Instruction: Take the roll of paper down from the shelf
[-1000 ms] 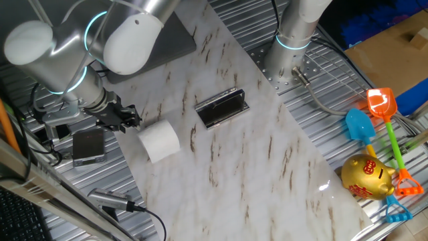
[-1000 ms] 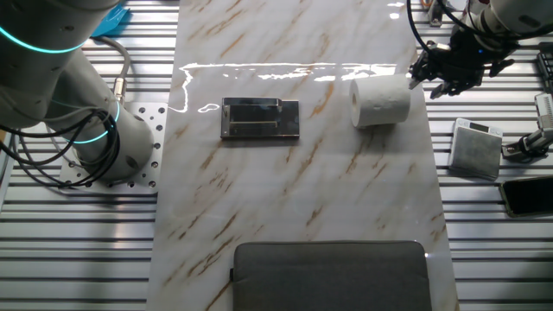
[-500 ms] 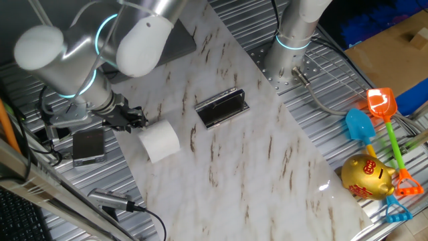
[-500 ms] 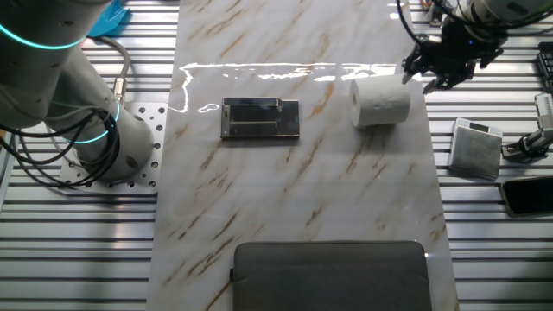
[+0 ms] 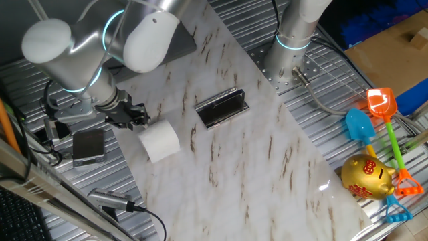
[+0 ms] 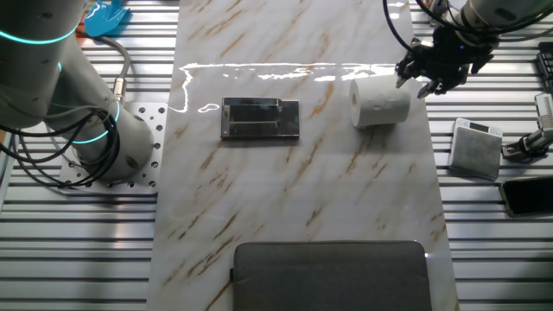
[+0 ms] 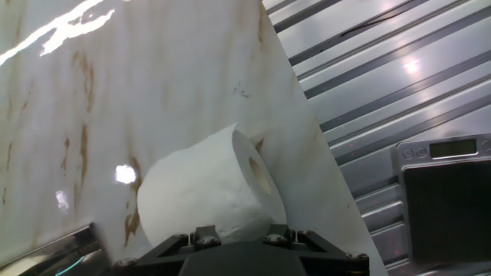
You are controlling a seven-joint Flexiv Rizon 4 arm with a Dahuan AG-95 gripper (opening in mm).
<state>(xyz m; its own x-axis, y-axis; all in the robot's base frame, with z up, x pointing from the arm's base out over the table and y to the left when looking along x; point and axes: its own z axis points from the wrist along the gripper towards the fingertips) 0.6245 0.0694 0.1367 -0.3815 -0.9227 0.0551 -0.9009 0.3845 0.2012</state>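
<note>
Marbled counter (image 6: 285,181): roll of paper (image 6: 380,102) lying on its side near the edge, well apart from the shelf (image 6: 260,118), just beside my pincer (image 6: 429,73), whose spread I cannot tell.

Silver-white arm (image 5: 100,40), cyan ring lights, black end effector (image 5: 131,116).

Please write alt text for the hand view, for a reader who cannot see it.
A white roll of paper lies on its side on a marble-patterned table, just beyond the gripper. A flat dark device sits on ribbed metal at right.
</note>
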